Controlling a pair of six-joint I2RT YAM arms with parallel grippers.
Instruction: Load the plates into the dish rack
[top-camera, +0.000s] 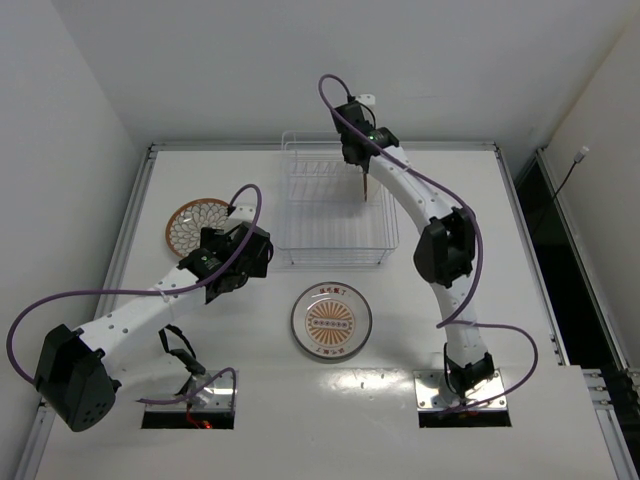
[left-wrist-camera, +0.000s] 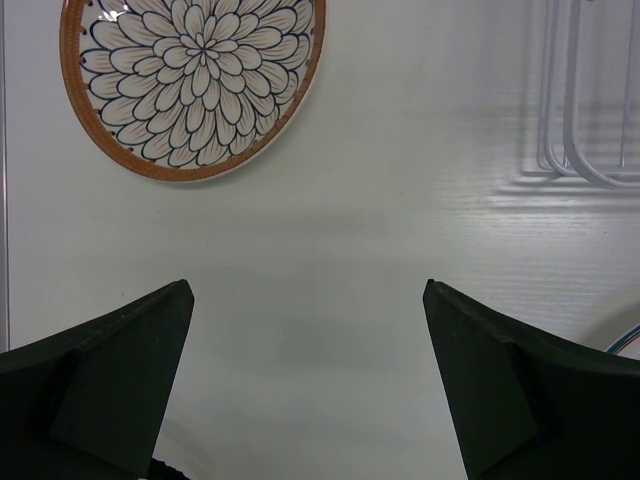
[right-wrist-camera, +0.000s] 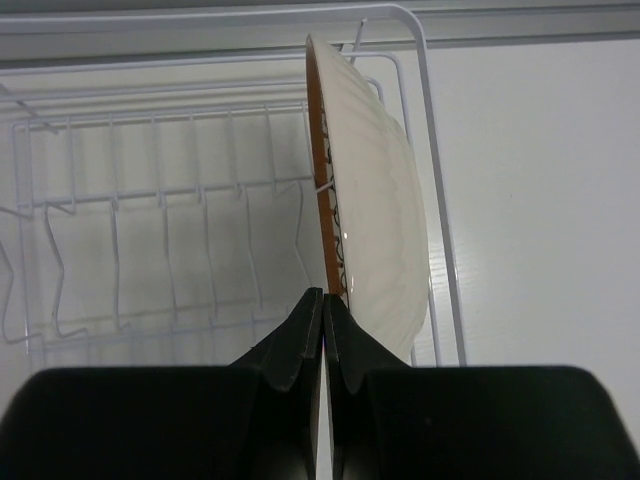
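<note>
So here's where we've got to: the right arm (top-camera: 420, 200) is stretched over the back right part of the dish rack (top-camera: 320, 225), and the right jaws are pinched tight on the rim of the cream-backed plate (right-wrist-camera: 375, 220). In the right wrist view that plate stands on its edge, pretty much upright. Its ribbed cream back faces right and its brown-rimmed face looks left. It sits inside the rack, just beside the right side wall. We honestly can't tell whether its bottom edge is resting on the wires or hanging just above them. From the top camera it's only a thin dark sliver under the wrist. The other two plates are out on the table (top-camera: 500, 250). The petal plate (top-camera: 190, 225) lies flat and face up to the left of the rack, apart from it, and the left arm (top-camera: 150, 300) covers a bit of its right edge in the overhead view. The orange-motif plate (top-camera: 331, 321) lies flat in front of the rack, near the front wall but not touching it. The left jaws are spread wide with nothing between them, just bare table. In the left wrist view the petal plate is up at the top left and a corner of the rack's wires is at the top right.
</note>
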